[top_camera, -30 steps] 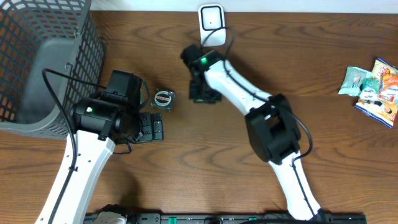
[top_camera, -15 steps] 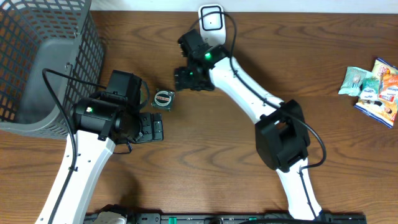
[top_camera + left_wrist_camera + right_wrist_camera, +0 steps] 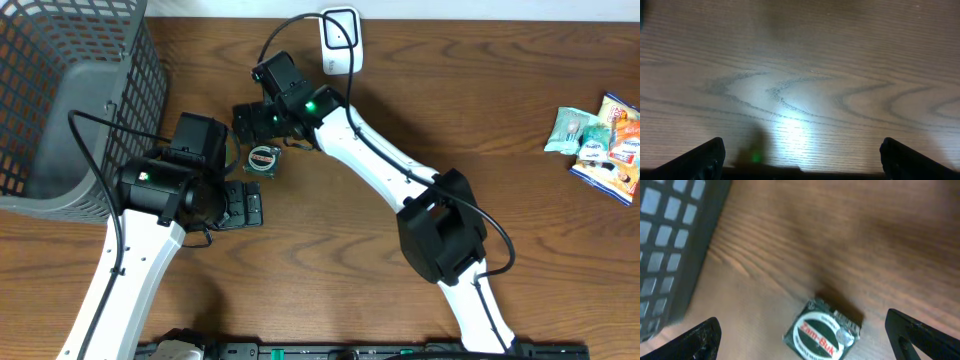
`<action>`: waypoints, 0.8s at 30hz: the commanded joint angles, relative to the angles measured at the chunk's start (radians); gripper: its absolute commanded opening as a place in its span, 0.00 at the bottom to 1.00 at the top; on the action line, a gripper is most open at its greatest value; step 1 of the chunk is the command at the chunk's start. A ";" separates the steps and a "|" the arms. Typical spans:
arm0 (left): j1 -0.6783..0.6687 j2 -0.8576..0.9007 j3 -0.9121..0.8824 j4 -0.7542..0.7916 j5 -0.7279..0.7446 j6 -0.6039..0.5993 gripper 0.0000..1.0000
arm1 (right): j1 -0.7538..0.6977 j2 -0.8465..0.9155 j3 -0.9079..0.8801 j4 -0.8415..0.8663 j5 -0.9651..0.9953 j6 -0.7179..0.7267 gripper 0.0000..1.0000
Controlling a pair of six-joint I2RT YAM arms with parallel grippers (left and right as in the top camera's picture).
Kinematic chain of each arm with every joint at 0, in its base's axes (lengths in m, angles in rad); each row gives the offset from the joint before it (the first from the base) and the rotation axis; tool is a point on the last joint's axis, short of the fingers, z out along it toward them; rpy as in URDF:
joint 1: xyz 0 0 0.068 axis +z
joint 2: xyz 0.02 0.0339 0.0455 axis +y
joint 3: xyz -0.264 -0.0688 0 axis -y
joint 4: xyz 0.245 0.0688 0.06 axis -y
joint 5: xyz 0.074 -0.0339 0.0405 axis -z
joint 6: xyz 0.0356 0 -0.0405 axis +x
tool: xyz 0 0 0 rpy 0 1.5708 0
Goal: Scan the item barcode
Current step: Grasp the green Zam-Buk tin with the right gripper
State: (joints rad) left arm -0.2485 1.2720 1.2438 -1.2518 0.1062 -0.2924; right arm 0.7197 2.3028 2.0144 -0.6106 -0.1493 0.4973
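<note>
The item is a small dark green Zam-Buk box (image 3: 263, 158) lying flat on the wooden table, label up. In the right wrist view the box (image 3: 822, 332) sits between the wide-apart fingers of my right gripper (image 3: 805, 347), which touch nothing. From overhead, my right gripper (image 3: 250, 125) hovers just above and left of the box. The white scanner (image 3: 340, 40) stands at the table's far edge. My left gripper (image 3: 240, 205) rests below and left of the box, open over bare wood (image 3: 800, 90). No barcode is legible.
A grey wire basket (image 3: 70, 90) fills the far left corner; its wall (image 3: 670, 255) shows close beside my right gripper. Several snack packets (image 3: 600, 140) lie at the far right edge.
The right arm swung left from beside the scanner to over the box, and its jaws opened wide. The box and the left arm stayed put.
</note>
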 commanded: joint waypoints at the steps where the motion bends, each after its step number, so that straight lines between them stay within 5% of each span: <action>1: 0.003 0.002 0.001 -0.003 0.009 -0.009 0.98 | 0.045 0.016 -0.001 0.010 0.158 0.011 0.99; 13: 0.003 0.002 0.001 -0.003 0.009 -0.009 0.98 | 0.113 0.073 -0.001 -0.029 0.423 0.140 0.99; 24: 0.003 0.002 0.001 -0.003 0.009 -0.009 0.98 | 0.133 0.106 -0.002 -0.058 0.413 0.266 0.97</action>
State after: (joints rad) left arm -0.2489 1.2720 1.2438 -1.2518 0.1062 -0.2924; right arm 0.8352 2.3741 2.0129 -0.6708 0.2443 0.7101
